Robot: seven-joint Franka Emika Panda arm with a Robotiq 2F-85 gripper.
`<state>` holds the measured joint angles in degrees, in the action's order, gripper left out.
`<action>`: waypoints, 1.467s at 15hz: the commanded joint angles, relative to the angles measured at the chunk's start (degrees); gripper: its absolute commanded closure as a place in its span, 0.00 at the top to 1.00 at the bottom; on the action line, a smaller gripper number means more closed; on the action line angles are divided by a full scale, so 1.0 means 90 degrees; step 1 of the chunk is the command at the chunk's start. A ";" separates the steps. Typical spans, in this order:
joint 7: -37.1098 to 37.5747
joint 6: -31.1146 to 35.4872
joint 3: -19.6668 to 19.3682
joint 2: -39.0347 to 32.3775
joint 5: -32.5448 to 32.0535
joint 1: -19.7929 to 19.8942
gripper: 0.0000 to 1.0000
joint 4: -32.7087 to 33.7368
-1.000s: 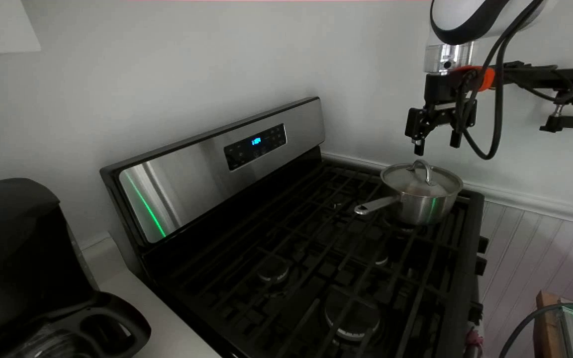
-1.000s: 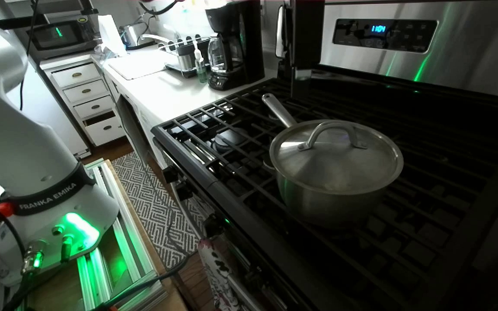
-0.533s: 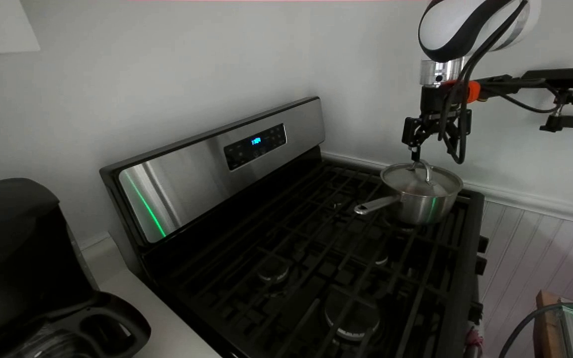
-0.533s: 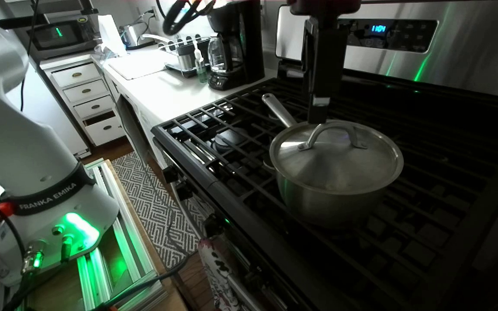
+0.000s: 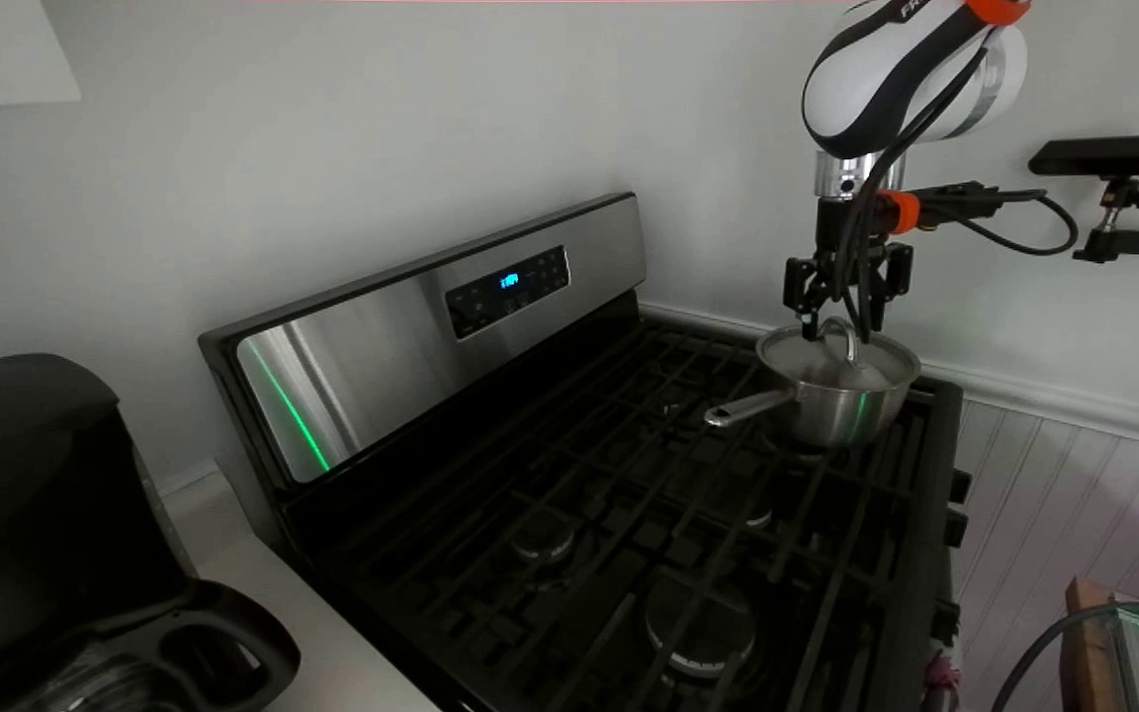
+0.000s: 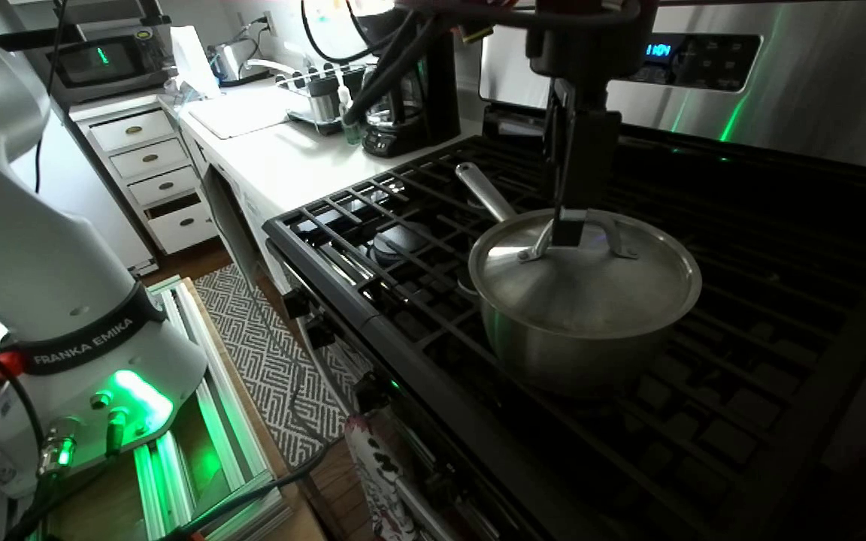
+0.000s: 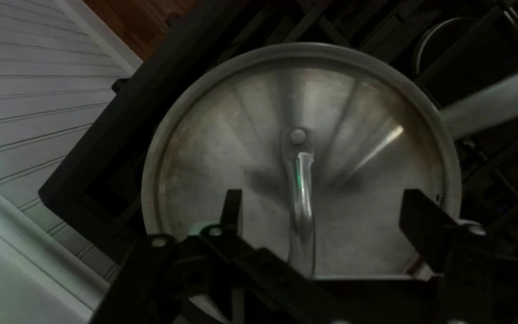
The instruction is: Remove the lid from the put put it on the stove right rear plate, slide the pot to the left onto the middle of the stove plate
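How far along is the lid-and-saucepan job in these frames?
Done: neither step; the round silvery metal lid sits on the shiny steel saucepan. In hand: apparently the start of a grasp, open black fingers on either side of the lid's arched metal handle. Left: the lid must go to the right rear, and the saucepan, at one side of the black gas cooktop, must slide left to the middle.

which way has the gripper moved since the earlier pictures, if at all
Yes, down: in both exterior views the gripper now sits lower relative to the lid, which has stayed put.
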<state>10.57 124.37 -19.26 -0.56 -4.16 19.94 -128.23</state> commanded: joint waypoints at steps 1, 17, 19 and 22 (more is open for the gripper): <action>0.0018 0.0002 -0.0019 -0.0304 0.0167 -0.0012 0.59 0.0256; 0.0028 -0.0152 -0.0076 -0.0308 0.0044 -0.0005 0.02 0.0423; 0.0047 -0.0233 -0.0066 -0.0083 -0.0035 -0.0027 0.02 0.0369; 0.0139 -0.0416 -0.0036 0.0306 -0.0297 -0.0071 0.02 0.0354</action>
<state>10.57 123.65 -19.70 -2.21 -4.55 19.83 -125.10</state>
